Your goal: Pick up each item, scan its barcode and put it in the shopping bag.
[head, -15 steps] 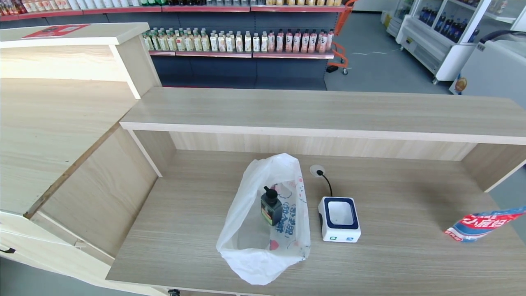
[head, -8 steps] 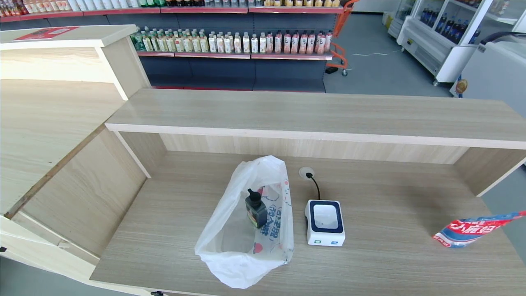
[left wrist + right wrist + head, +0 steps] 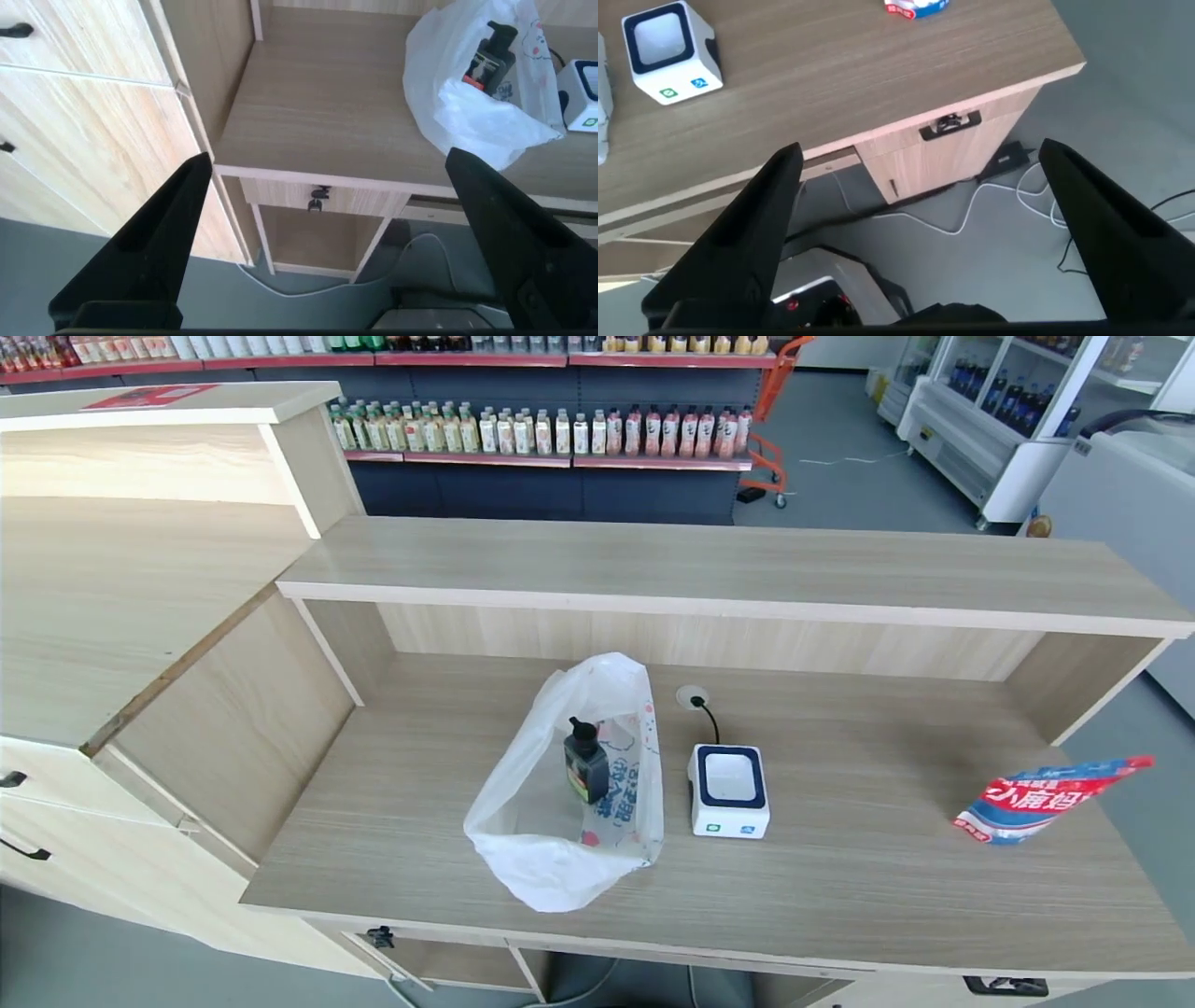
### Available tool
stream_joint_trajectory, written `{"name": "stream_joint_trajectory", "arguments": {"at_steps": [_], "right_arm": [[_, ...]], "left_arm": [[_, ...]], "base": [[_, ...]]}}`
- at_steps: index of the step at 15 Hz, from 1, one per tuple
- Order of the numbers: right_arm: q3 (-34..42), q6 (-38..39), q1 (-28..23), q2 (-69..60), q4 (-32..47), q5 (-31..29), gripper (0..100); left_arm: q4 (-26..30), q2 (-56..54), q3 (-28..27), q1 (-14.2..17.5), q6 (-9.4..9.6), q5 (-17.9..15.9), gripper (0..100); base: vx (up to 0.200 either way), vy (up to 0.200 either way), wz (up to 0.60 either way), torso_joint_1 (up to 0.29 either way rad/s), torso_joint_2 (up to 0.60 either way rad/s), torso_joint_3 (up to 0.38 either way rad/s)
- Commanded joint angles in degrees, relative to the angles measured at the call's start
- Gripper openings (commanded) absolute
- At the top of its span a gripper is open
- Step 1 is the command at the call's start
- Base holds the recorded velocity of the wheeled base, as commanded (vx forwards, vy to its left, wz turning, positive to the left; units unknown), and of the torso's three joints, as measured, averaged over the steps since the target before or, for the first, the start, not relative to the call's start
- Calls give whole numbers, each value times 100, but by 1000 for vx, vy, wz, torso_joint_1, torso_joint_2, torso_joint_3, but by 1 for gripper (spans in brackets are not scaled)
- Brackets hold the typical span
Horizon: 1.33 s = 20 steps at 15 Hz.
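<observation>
The left pincer [image 3: 327, 159] hangs with its two dark fingers spread wide and empty, off the front edge of the pale wooden worktop [image 3: 308, 103]. The right pincer [image 3: 920, 147] is likewise spread and empty. On the worktop the translucent white plastic shopping bag [image 3: 560, 821] gapes, with a dark pump bottle [image 3: 585, 767] upright inside, its base veiled by film. Just beside the bag stands the white box scanner [image 3: 729, 791]. Well apart, at the right end, is the red-and-blue pouch [image 3: 1041, 798]; I cannot tell whether it stands or lies.
</observation>
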Motion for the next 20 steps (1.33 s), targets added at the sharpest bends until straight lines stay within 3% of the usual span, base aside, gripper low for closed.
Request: {"name": "stream_joint_trajectory", "arguments": {"at_steps": [1,20], "right_arm": [[1,-1,0,47,-1,0,100],[1,52,0,47,8,27,100]], "left_arm": [[0,-2,0,1,9,6,100],[0,-2,0,1,0,6,100]], "base": [[0,-200,0,2,2,7],[0,-200,0,4,2,2]]}}
